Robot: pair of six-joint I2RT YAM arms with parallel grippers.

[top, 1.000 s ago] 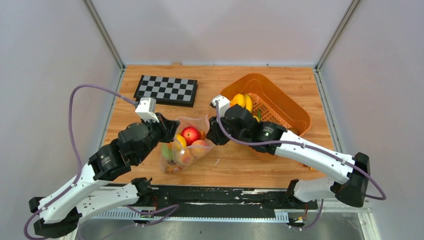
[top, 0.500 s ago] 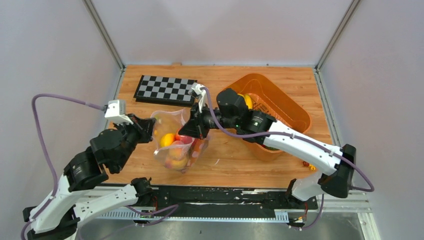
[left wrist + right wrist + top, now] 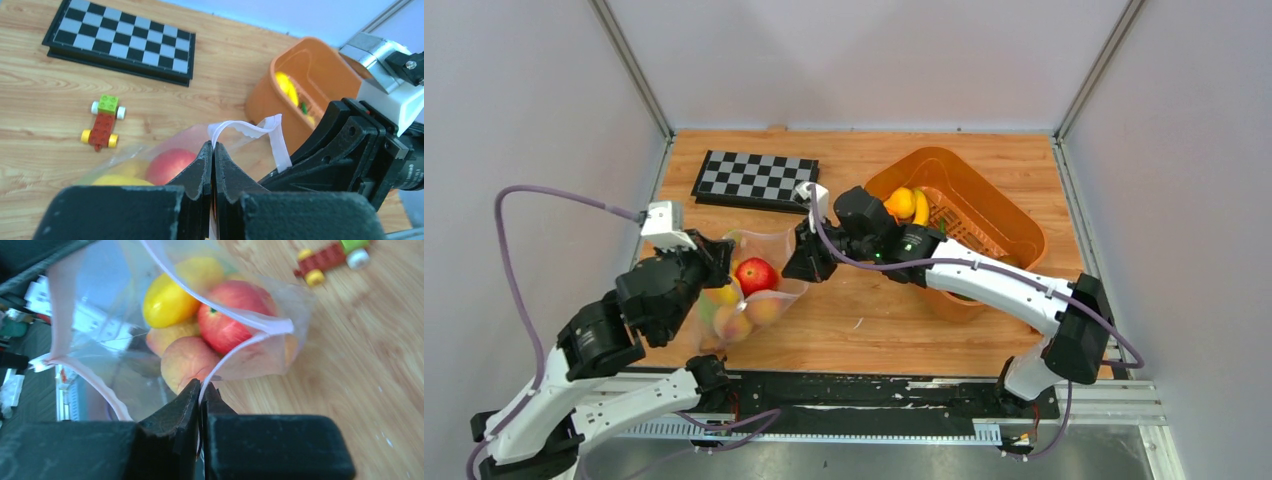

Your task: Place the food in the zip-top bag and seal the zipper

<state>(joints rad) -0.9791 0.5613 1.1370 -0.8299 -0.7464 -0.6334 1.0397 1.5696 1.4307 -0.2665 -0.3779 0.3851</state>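
The clear zip-top bag (image 3: 769, 300) hangs between my two grippers above the table's front left. It holds the food: a red apple (image 3: 756, 274), a yellow fruit (image 3: 722, 294) and a peach (image 3: 734, 322). My left gripper (image 3: 721, 250) is shut on the whitish zipper (image 3: 250, 129) at the mouth's left end, as the left wrist view (image 3: 212, 146) shows. My right gripper (image 3: 796, 262) is shut on the zipper (image 3: 260, 322) at the right end, seen in the right wrist view (image 3: 201, 386). The mouth gapes open between them over the apple (image 3: 232, 315), yellow fruit (image 3: 167, 302) and peach (image 3: 187, 362).
An orange tub (image 3: 999, 200) with yellow fruit (image 3: 904, 203) stands at the right, under my right arm. A checkerboard (image 3: 756, 180) lies at the back left. A small wheeled block toy (image 3: 103, 122) sits on the wood beside the bag.
Both grippers have moved left with the bag held between them. The bag and its fruit now hang further left, and the right arm reaches further across.
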